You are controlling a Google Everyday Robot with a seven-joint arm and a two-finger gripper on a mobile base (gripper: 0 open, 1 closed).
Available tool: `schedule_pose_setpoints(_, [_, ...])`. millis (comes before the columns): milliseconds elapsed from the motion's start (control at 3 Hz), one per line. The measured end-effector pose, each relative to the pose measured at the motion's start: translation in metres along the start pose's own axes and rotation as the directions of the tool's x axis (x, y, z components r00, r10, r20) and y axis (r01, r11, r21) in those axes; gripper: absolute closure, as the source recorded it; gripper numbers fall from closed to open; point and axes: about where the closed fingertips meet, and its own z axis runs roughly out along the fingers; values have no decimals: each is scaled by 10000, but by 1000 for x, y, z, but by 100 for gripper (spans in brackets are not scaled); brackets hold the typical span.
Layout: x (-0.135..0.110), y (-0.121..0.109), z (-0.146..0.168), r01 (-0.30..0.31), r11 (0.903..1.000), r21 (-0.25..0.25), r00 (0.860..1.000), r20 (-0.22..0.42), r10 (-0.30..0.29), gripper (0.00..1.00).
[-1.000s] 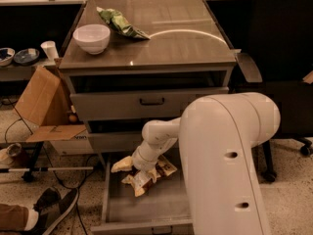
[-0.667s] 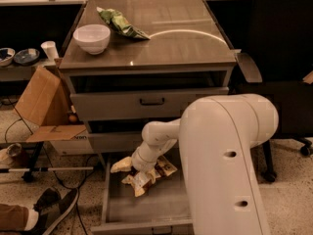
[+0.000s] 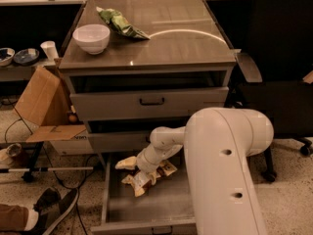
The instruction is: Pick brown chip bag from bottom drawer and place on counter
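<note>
The gripper has moved lower in the last second: the brown chip bag (image 3: 133,182) lies crumpled toward the back of the open bottom drawer (image 3: 146,207), the gripper (image 3: 145,170) down on it; whether it clasps the bag, I cannot tell. Above that drawer, the counter (image 3: 186,48) carries a green chip bag (image 3: 120,23) and a white bowl (image 3: 91,37).

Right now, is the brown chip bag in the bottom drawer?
In: the brown chip bag lies on the bottom drawer floor, under the tool.
</note>
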Motion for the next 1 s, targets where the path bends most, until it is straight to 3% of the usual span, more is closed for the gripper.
schedule_pose_setpoints(333, [-43, -25, 45, -1191, 9892, -855, 9929, -131, 1185, 0])
schedule_pose_setpoints(667, [-71, -49, 81, -2157, 9667, -1376, 9764, -268, 2141, 0])
schedule_pose_setpoints(1000, [-89, -74, 109, -3052, 9310, -2002, 9522, -469, 3020, 0])
